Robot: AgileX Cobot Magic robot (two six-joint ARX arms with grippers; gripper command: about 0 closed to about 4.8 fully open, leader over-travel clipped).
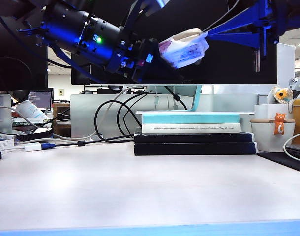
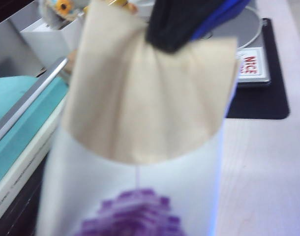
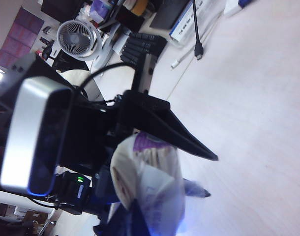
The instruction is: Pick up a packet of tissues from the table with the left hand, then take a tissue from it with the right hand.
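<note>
Bare bench (image 1: 140,187) lay nearest us, pale with a blue front edge. Farther back we saw stacked books (image 1: 194,135). High above them, the left end effector (image 1: 157,61), on the black arm with a green light, was clamped on the packet of tissues (image 1: 184,49), holding it in the air. From the right, the blue right end effector (image 1: 205,34) was pinched shut on the beige tissue (image 2: 145,108), which stood partly out of the packet's mouth.
</note>
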